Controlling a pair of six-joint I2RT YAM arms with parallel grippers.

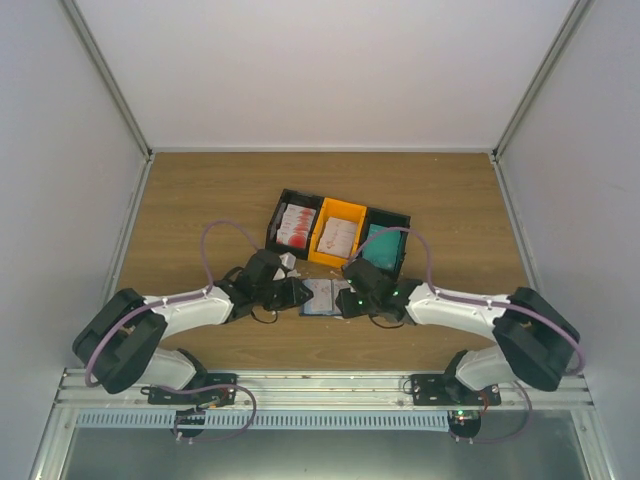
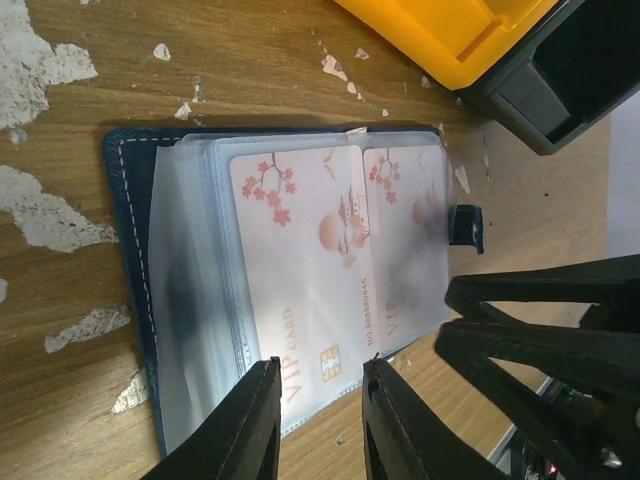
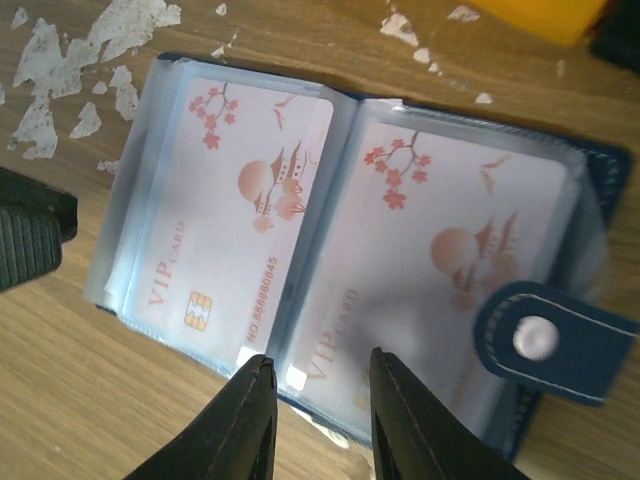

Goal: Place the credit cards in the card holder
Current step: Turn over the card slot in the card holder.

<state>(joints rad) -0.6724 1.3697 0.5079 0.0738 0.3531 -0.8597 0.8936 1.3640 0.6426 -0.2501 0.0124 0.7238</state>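
The navy card holder (image 1: 322, 297) lies open on the wood between both grippers, its clear sleeves facing up. In the left wrist view the card holder (image 2: 125, 200) shows two white credit cards with pink blossom print (image 2: 300, 230) (image 2: 405, 230) inside sleeves. The right wrist view shows the same cards (image 3: 230, 200) (image 3: 450, 240) and the clasp tab (image 3: 545, 340) of the holder. My left gripper (image 2: 320, 375) hovers open over the near edge of one card, nothing between its fingers. My right gripper (image 3: 315, 370) stands open over the holder's middle fold, also holding nothing.
Three bins stand behind the holder: a black one (image 1: 297, 225) with white-and-red cards, an orange one (image 1: 337, 237) with white cards, and a black one (image 1: 385, 245) with teal cards. White flakes (image 2: 40, 60) mark the worn tabletop. The two grippers (image 1: 290, 293) (image 1: 352, 300) are close together.
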